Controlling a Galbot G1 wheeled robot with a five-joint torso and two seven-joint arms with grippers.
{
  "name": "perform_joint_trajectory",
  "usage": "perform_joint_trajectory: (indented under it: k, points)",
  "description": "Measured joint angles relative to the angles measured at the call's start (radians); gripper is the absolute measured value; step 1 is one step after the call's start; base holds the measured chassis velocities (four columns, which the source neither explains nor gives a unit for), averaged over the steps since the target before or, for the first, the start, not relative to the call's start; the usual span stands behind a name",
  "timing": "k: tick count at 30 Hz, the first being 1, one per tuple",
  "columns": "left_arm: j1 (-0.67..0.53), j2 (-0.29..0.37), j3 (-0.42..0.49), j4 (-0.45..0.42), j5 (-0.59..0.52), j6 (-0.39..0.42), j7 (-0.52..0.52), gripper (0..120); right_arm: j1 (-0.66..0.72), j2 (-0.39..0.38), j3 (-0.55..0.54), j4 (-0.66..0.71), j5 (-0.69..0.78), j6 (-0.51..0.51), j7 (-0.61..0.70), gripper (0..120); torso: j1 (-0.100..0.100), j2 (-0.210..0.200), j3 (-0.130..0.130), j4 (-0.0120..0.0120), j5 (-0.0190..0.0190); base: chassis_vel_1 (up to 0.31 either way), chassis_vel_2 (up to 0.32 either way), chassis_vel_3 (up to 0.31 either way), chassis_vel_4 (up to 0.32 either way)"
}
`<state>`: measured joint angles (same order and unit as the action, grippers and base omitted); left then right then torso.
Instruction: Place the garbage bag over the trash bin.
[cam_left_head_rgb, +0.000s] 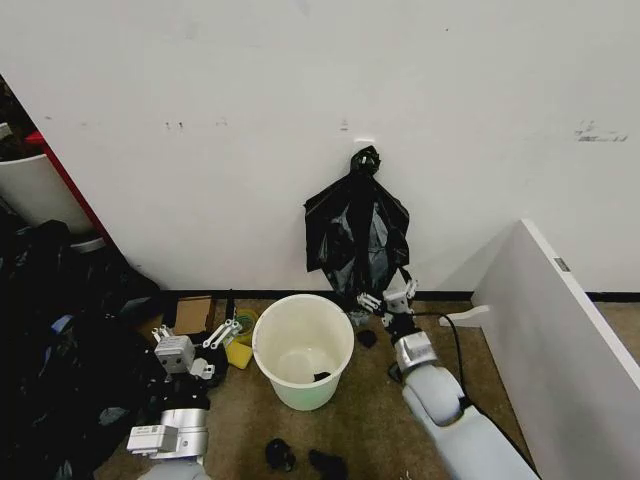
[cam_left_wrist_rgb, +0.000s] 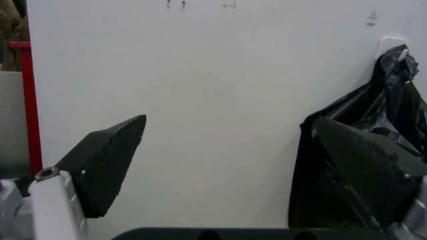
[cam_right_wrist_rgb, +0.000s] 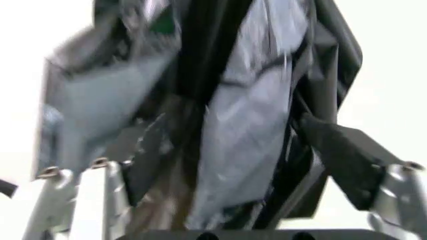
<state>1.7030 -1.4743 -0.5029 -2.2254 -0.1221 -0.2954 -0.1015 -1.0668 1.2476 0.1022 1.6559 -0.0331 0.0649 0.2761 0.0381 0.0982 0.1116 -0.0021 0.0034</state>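
You're reaching w/ right pincer (cam_left_head_rgb: 388, 300), jaws wide, around hanging glossy black plastic garbage bag (cam_left_head_rgb: 357, 232); go deeper before closing.

The trash bin (cam_left_head_rgb: 303, 350) stands on the floor (cam_left_head_rgb: 370, 440) before me. Behind it and to its right, the garbage bag (cam_left_head_rgb: 357, 232) hangs against the wall (cam_left_head_rgb: 250, 120). My right end effector (cam_left_head_rgb: 388, 298) sits at the bag's lower edge, my left end effector (cam_left_head_rgb: 212, 342) left of the bin.

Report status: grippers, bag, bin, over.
Right gripper open at hanging glossy black plastic bag, fingers straddling it. Left gripper open, beside round white plastic bin. Bin uncovered.
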Motion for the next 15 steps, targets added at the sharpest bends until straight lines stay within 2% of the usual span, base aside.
perform_joint_trajectory:
  k: [2, 4, 7, 15]
  points:
    - [0.0, -0.002, 0.0, 0.002, 0.0, 0.0, -0.001, 100, 0.015, 0.013, 0.0, -0.031, -0.032, -0.025, 0.022, 67, 0.0, 0.0, 0.0, 0.0, 0.0001, 0.0, 0.0, 0.0, 0.0]
    - [0.0, -0.003, 0.0, 0.003, 0.0, 0.0, -0.001, 100, 0.017, 0.015, 0.0, -0.036, -0.037, -0.029, 0.026, 66, 0.0, 0.0, 0.0, -0.0001, 0.0001, 0.0, 0.0, 0.0, 0.0]
    - [-0.002, -0.003, 0.0, 0.008, 0.0, 0.0, -0.002, 100, 0.022, 0.023, 0.001, -0.054, -0.066, -0.048, 0.046, 50, 0.0, 0.0, 0.0, -0.0001, 0.0001, 0.0, 0.0, 0.0, 0.0]
    - [-0.019, -0.003, 0.01, 0.018, 0.0, 0.009, -0.002, 100, 0.005, 0.01, 0.004, -0.025, -0.055, -0.018, 0.031, 20, 0.0, 0.0, 0.0, -0.0001, 0.0002, 0.0, 0.0, 0.0, 0.0]
